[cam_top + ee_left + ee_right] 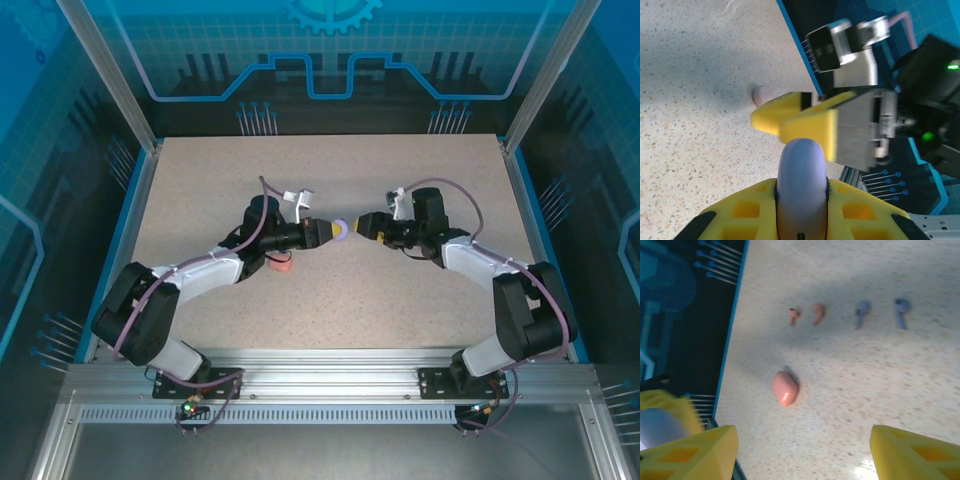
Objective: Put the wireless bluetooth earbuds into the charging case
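Top external: left gripper (334, 231) clamped on purple case (345, 229) above mid-counter (400, 300); right gripper (361, 226) at its 3 o'clock, fingers apart. Right wrist: red-orange earbuds (818, 313), purple earbuds (862, 312) in a row on the counter, red case (785, 388) at their 7 o'clock.

The table (400, 290) is speckled beige — lavender case (802, 185), red-orange case (785, 388).

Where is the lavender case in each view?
Top external: lavender case mid-table, held by the left pincer.
Left wrist: case bottom centre.
Right wrist: case at lower-left edge, blurred.
Shared landmark: the yellow right pincer, facing the case.
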